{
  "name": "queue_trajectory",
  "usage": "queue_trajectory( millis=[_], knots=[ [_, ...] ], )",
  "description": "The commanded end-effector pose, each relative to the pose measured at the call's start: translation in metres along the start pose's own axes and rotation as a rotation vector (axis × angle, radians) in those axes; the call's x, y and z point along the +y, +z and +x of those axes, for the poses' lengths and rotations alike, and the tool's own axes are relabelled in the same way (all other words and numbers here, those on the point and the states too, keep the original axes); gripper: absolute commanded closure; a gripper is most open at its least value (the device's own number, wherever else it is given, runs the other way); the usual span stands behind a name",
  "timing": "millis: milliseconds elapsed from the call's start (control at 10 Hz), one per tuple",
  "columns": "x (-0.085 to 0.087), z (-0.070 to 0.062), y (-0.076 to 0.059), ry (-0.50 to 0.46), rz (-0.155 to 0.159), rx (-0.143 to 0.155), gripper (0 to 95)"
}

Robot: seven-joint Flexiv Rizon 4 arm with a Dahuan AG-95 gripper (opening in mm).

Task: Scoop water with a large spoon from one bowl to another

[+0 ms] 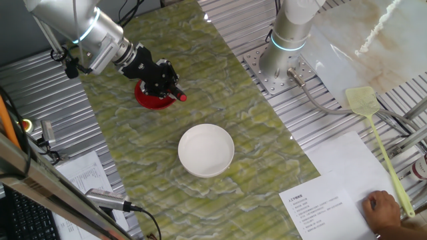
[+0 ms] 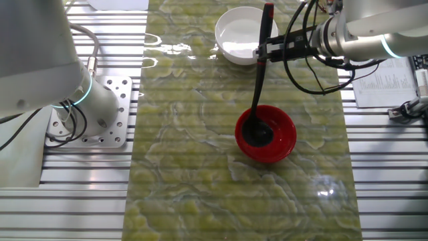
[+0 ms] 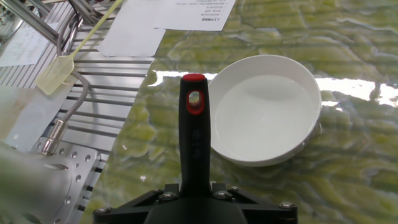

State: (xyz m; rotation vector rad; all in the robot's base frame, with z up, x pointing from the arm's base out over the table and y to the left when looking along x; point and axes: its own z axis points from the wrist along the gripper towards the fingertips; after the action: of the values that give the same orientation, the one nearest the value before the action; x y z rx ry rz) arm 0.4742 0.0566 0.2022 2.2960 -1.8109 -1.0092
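My gripper (image 2: 266, 49) is shut on the handle of the large spoon (image 2: 259, 80), a black ladle with a red-tipped handle (image 3: 194, 99). Its round head rests inside the red bowl (image 2: 284, 137) on the green marbled mat. In one fixed view the gripper (image 1: 164, 81) hangs over that red bowl (image 1: 145, 100) and hides most of it. The white bowl (image 1: 206, 150) stands apart, closer to the mat's middle; the hand view shows it (image 3: 264, 112) beyond the spoon's handle. Whether either bowl holds water cannot be told; none shows clearly.
A yellow-green fly swatter (image 1: 373, 130) lies on the metal slats beside papers (image 1: 327, 193), where a person's hand (image 1: 383, 210) rests. A second arm's base (image 1: 287, 50) stands bolted beside the mat. A cable and microphone-like object (image 1: 107, 199) lie near the table's edge.
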Motion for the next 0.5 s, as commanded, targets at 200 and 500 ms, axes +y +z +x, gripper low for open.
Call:
queue_trajectory(
  millis=[200, 500],
  knots=[
    [-0.0006, -0.0002, 0.0008, 0.001, -0.01, 0.008, 95.0],
    [-0.0007, -0.0003, 0.001, 0.003, -0.013, 0.013, 95.0]
  ],
)
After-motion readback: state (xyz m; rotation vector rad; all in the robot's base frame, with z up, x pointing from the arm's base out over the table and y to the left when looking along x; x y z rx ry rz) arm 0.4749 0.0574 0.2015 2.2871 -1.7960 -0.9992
